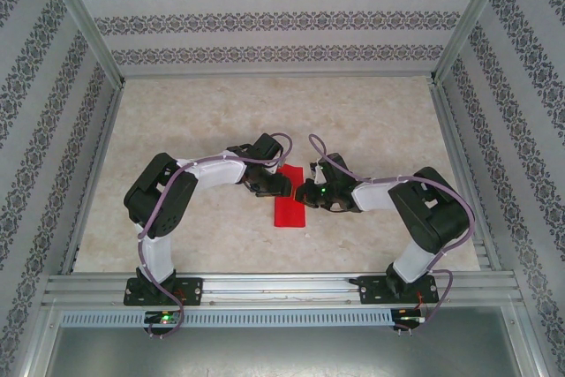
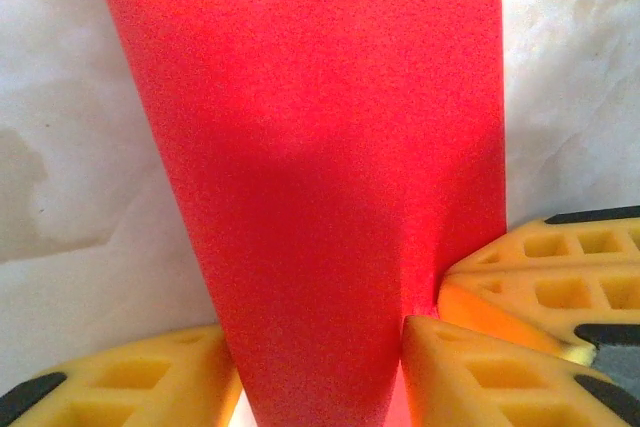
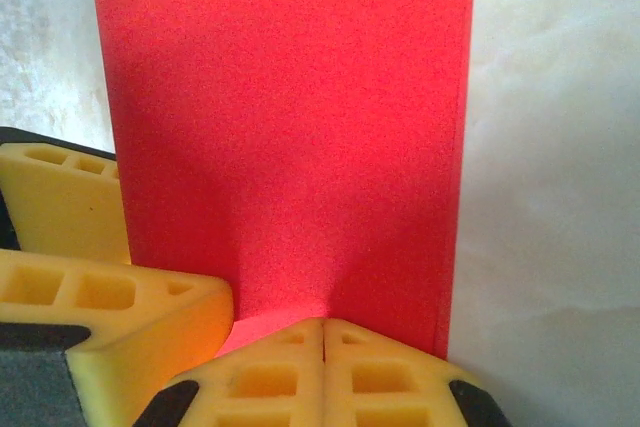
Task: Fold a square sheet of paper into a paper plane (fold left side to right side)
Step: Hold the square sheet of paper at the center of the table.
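The red paper (image 1: 290, 205) lies as a narrow folded strip on the table's middle, between both arms. My left gripper (image 1: 279, 185) reaches it from the left. In the left wrist view the paper (image 2: 320, 167) runs up between that gripper's yellow fingers (image 2: 130, 382), which stand wide apart on either side of it. My right gripper (image 1: 305, 193) meets the strip from the right. Its fingertips (image 3: 290, 372) are pressed together at the paper's near edge (image 3: 290, 127), where the sheet puckers up into them. The right gripper's fingers (image 2: 560, 277) also show beside the paper's right edge.
The pale marbled tabletop (image 1: 380, 130) spreads around the paper. Patterned walls (image 1: 265, 19) and metal rails (image 1: 282, 289) fence the work area. The left gripper's yellow fingers (image 3: 90, 297) crowd the left of the right wrist view.
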Motion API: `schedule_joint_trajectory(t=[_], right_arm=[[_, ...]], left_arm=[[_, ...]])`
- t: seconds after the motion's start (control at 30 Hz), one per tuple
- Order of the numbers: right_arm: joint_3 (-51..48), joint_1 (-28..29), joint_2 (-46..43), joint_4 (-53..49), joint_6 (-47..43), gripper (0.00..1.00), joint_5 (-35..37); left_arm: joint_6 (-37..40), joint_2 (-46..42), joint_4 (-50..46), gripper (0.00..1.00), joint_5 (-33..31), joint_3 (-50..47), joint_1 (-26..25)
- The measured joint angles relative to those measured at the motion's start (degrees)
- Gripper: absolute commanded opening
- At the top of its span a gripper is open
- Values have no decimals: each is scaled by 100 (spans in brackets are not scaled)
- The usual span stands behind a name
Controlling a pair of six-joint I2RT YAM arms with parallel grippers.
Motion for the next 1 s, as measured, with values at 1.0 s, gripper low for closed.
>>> schedule_joint_trajectory(t=[1.0], right_arm=[[42,2,92,48,15,0,-39]], left_arm=[[149,-1631,579,50,-22,-909,605]])
